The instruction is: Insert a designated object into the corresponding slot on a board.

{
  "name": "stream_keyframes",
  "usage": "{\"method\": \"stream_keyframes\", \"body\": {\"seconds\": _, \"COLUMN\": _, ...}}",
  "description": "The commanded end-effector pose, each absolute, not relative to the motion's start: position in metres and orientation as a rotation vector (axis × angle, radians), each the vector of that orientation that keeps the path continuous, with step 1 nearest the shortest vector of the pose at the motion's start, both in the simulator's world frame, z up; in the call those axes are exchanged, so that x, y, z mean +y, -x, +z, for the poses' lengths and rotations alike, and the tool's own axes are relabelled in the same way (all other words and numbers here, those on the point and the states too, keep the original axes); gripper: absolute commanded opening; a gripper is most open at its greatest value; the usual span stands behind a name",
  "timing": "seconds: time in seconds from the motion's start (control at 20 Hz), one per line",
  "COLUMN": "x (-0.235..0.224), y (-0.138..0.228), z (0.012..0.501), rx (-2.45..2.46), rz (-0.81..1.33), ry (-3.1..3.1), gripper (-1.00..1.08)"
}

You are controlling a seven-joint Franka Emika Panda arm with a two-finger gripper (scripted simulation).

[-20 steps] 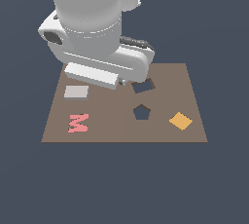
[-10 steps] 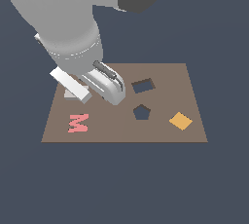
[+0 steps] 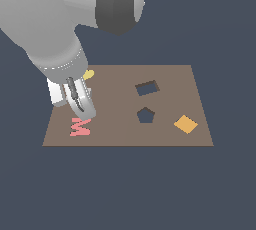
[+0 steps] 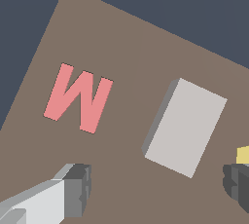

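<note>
The gripper (image 4: pixel 155 189) hangs released above the grey block (image 4: pixel 187 125), near the board's (image 3: pixel 120 129) edge beside the pink M (image 4: pixel 78 99). Centre the fingers across the block's narrow sides before descending.

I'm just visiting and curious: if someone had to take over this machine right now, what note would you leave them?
Gripper: open, holding nothing, above the grey block.
Grey block: lies flat on the brown board, beside the pink M; the arm hides it in the exterior view.
Rectangular slot: empty, toward the exterior view's right, next to the pentagon cut-out.
Done: gripper brought over the block.
Left: lower, grasp the block, carry it over, fit it into the slot.
</note>
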State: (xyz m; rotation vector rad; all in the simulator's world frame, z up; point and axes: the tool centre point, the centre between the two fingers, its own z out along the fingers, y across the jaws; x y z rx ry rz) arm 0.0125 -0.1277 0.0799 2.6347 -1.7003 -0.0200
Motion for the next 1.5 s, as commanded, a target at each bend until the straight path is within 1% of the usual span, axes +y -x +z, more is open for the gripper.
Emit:
{"method": "stream_keyframes", "body": {"seconds": 0.0, "x": -0.136, "y": -0.009, "z": 0.073, "rx": -1.827, "rz": -0.014, "ry": -2.550, "gripper": 1.00}}
{"method": "stream_keyframes", "body": {"seconds": 0.6, "x": -0.159, "y": 0.006, "z": 0.053, "rx": -2.174, "rz": -0.001, "ry": -2.266, "gripper": 1.00}}
{"method": "stream_keyframes", "body": {"seconds": 1.1, "x": -0.161, "y": 0.009, "z": 0.049, "rx": -2.217, "rz": 0.000, "ry": -2.225, "gripper": 1.00}}
{"method": "stream_keyframes", "body": {"seconds": 1.45, "x": -0.161, "y": 0.010, "z": 0.030, "rx": -2.223, "rz": 0.000, "ry": -2.220, "gripper": 1.00}}
